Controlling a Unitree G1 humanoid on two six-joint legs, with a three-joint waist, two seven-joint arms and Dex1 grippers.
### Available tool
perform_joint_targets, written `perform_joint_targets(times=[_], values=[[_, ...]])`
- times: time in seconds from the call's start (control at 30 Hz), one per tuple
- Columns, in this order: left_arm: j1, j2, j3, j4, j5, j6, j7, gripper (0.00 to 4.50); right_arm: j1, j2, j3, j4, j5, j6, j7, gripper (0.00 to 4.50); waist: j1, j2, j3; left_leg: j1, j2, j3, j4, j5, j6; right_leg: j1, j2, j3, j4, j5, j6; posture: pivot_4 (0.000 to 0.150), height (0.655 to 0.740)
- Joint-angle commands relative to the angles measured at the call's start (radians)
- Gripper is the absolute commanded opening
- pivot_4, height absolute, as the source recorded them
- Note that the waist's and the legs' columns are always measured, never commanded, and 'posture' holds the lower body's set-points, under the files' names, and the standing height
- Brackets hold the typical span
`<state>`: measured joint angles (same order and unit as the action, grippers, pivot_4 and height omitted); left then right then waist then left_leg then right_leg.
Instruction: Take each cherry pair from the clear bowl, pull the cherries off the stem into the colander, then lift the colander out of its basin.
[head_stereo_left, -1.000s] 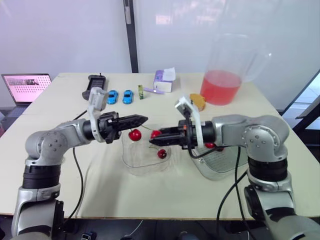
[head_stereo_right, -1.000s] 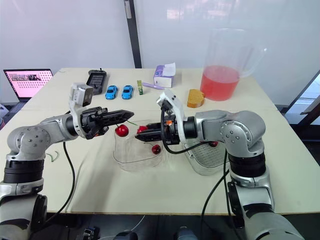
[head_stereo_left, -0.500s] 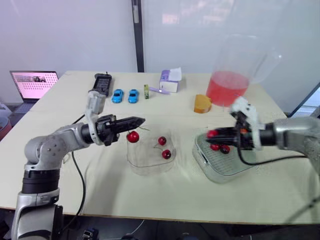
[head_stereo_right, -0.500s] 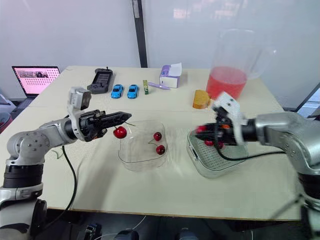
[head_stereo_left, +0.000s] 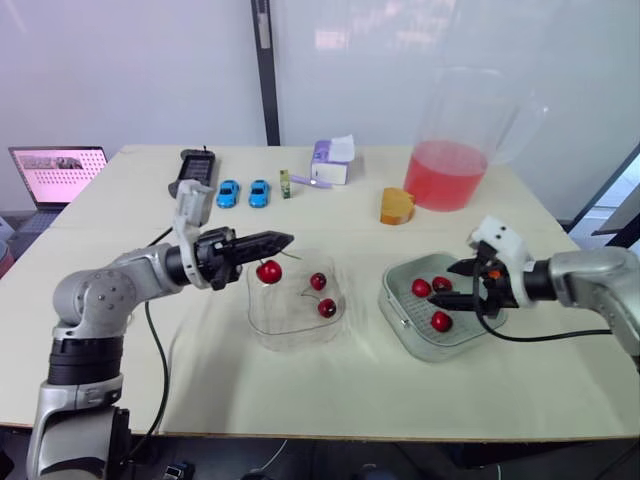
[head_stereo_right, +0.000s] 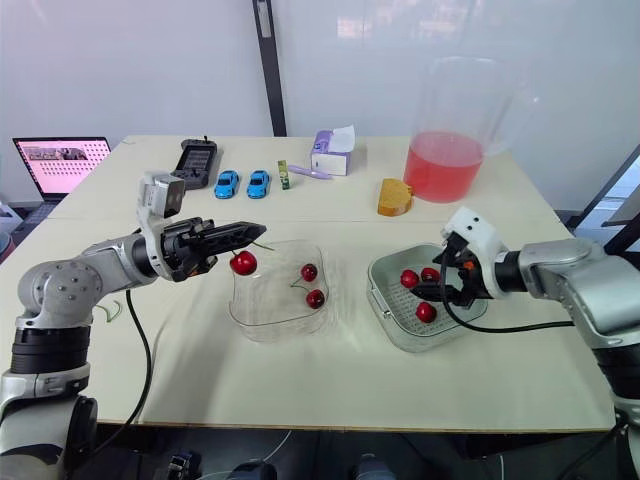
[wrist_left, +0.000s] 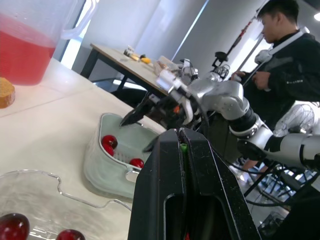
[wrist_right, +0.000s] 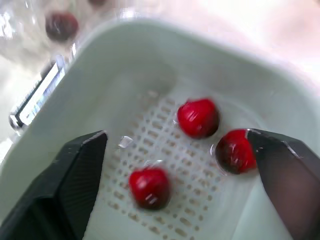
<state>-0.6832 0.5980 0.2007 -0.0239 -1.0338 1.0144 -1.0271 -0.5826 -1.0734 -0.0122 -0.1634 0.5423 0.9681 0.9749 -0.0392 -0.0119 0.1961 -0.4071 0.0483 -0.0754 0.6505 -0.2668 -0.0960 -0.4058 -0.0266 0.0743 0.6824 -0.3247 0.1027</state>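
Right gripper (head_stereo_left: 445, 284) fingers now apart over colander (head_stereo_left: 398, 312), held cherry released since 0.5 s ago, three cherries (head_stereo_left: 441, 321) inside; left gripper (head_stereo_left: 286, 240) fingers together on stem (wrist_left: 183, 148), one cherry (head_stereo_left: 268, 271) hanging over clear bowl (head_stereo_left: 285, 325).

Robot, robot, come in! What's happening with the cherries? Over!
Left gripper shut on cherry stem, one cherry dangling at clear bowl rim. Right gripper open above colander, three cherries inside. One pair in bowl. Nothing blocking.

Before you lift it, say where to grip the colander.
Probably the colander by its rim, nearest the right gripper, coming from above: its walls sit sunk in the basin, so only that edge is free, and the cherries lie clear of it.
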Motion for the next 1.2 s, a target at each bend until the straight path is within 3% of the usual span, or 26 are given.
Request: perform_joint_targets(times=[0.03,0.2,0.37,0.53,0.83,1.13,1.2], values=[[-0.012,0.011,0.016,-0.034,-0.017,-0.002,0.002,0.00,-0.132,0.046,-0.091,-0.011,0.126,0.073,0.025,4.47,-0.004,0.000,0.000,0.000,0.000,0.000,0.000,0.000,0.000,0.000,0.000,0.000,0.000,0.000,0.000,0.150,0.7400],[-0.020,0.004,0.008,-0.031,-0.014,-0.003,0.004,0.00,-0.284,0.264,-0.033,-0.137,0.335,0.284,-0.032,4.47,-0.011,0.000,0.000,0.001,0.002,-0.001,-0.002,0.000,0.000,0.000,0.002,0.000,0.000,0.000,0.000,0.150,0.7400],[-0.023,-0.003,0.007,-0.037,-0.021,-0.001,0.010,0.00,-0.353,0.459,0.069,-0.147,0.345,0.365,-0.148,4.47,-0.001,0.000,0.000,-0.001,0.000,-0.002,0.000,0.000,-0.001,0.000,0.000,-0.002,0.000,0.000,0.000,0.150,0.7400],[-0.011,-0.007,0.008,-0.050,-0.023,-0.001,0.017,0.00,-0.389,0.574,0.169,-0.119,0.293,0.319,-0.187,4.47,-0.004,0.000,0.000,-0.001,0.000,-0.002,0.000,0.001,-0.001,0.000,0.000,-0.002,0.000,0.000,0.000,0.150,0.7400],[-0.004,-0.004,0.011,-0.058,-0.031,0.002,0.022,0.00,-0.472,0.713,0.211,-0.026,0.247,0.263,-0.202,4.47,-0.008,0.000,0.000,-0.001,0.000,-0.002,0.000,0.001,-0.001,-0.001,0.000,-0.002,0.002,0.000,0.000,0.150,0.7400],[-0.011,-0.009,0.007,-0.051,-0.027,-0.002,0.023,0.00,-0.496,0.737,0.221,0.013,0.224,0.245,-0.187,4.47,-0.007,0.000,0.000,-0.001,0.000,-0.002,0.000,0.001,-0.001,-0.001,0.000,-0.002,0.002,0.000,0.000,0.150,0.7400],[-0.012,-0.011,0.008,-0.050,-0.027,-0.004,0.024,0.00,-0.498,0.740,0.222,0.017,0.219,0.242,-0.185,3.88,-0.008,0.000,0.000,-0.001,0.000,-0.002,0.000,0.001,-0.001,-0.001,0.000,-0.002,0.002,0.000,0.000,0.150,0.7400]])
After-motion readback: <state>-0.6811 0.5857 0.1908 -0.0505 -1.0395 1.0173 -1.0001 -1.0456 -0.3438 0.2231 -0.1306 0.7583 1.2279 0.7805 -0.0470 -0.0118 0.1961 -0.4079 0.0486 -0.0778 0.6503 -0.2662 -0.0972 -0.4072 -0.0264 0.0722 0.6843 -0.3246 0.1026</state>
